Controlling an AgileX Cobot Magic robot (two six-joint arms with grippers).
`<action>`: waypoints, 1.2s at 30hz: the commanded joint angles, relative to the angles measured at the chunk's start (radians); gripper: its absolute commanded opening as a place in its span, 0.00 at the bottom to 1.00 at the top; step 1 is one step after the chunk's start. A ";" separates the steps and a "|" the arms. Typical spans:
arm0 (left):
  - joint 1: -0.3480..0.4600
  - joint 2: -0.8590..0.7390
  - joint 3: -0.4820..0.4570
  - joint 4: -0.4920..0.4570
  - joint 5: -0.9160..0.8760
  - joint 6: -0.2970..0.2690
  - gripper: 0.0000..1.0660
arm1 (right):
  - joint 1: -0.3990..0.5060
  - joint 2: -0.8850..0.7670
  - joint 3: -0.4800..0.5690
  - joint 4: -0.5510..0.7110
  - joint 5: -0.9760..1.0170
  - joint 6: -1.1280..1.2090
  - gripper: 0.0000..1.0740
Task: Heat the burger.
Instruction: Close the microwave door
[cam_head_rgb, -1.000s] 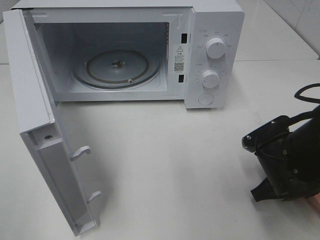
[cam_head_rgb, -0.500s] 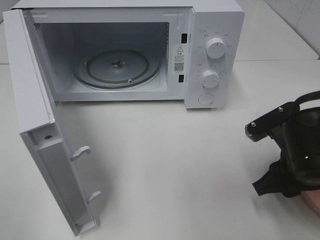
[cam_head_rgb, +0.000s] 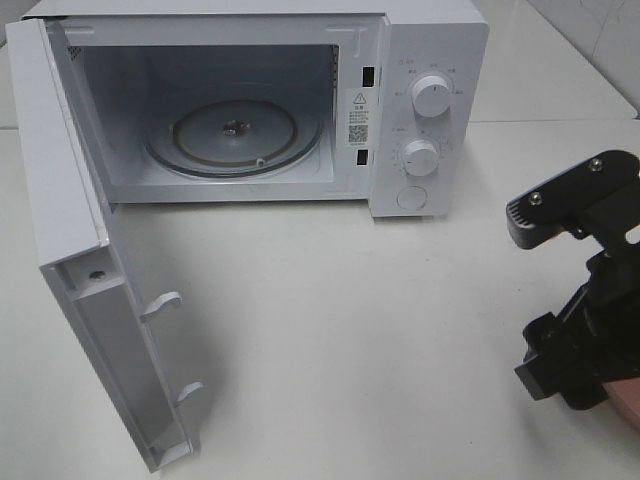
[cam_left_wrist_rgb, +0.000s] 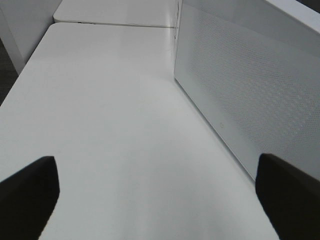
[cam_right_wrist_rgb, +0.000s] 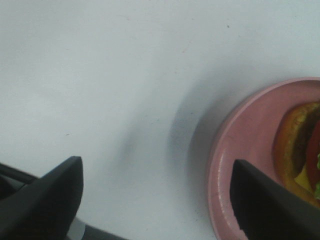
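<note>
Pink shows at the very edge of the high view, a sliver of the round pink plate under the right arm, and that is where the burger sits, with its golden-brown bun, dark patty, red tomato and yellow cheese seen only in part from the right wrist camera. It lies on the plate on the white table, well apart from the white microwave, whose door hangs wide with the glass turntable bare inside.

What has changed over the last second is the right arm: it has swung and lifted a little at the table's right side, and the right pincer has spread its jaws from half closed to wide. One dark finger now stands over the plate's near rim, the other over bare table, and nothing is between them. I take this as the reach for the plate or burger, not yet a grasp.

The left pincer is fully open too, idle beside the mesh face of the door.

As for heading, the burger is round, so I see no long axis and no real front; too little of it shows to say whether the stack sits level.
</note>
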 joint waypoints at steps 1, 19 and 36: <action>0.001 -0.015 0.003 -0.001 0.002 -0.002 0.94 | -0.005 -0.112 -0.047 0.144 0.116 -0.181 0.75; 0.001 -0.015 0.003 -0.001 0.002 -0.002 0.94 | -0.005 -0.522 -0.079 0.211 0.366 -0.276 0.72; 0.001 -0.015 0.003 -0.001 0.002 -0.002 0.94 | -0.275 -0.812 -0.078 0.313 0.396 -0.473 0.71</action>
